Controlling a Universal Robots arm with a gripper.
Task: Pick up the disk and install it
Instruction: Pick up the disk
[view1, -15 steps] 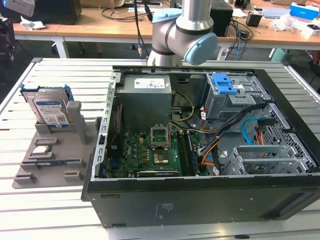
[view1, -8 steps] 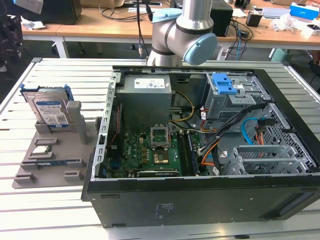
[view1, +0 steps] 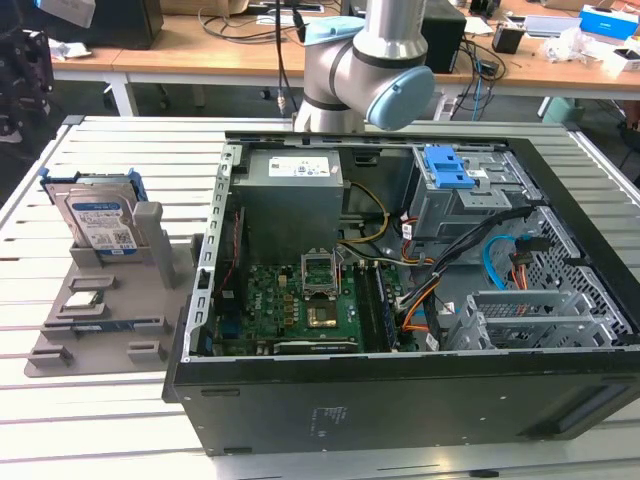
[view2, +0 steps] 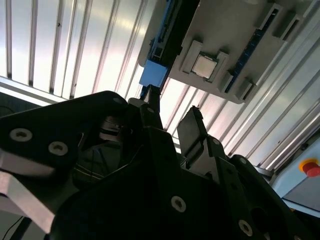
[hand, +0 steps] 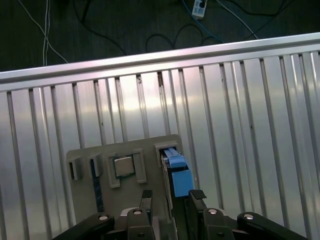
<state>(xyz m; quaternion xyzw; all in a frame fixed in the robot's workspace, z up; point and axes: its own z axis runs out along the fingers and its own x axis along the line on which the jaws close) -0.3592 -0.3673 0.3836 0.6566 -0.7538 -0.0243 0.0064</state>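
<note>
Standing on edge at one corner of the grey holder tray (view1: 100, 335), the disk (view1: 98, 220) waits on the slatted table (view1: 130, 150), to the exterior view's left of the open computer case (view1: 400, 400). In the second wrist view the gripper (view2: 171, 117) hangs above the disk's blue bracket (view2: 152, 75), jaws released and nothing between them. In the first wrist view that gap lines up over the disk's top edge. The disk looks stiff, dense and shock-sensitive, so pinching across its flat faces by the bracket seems safest.

Label print on the disk (view1: 100, 222) is too small to read.
</note>
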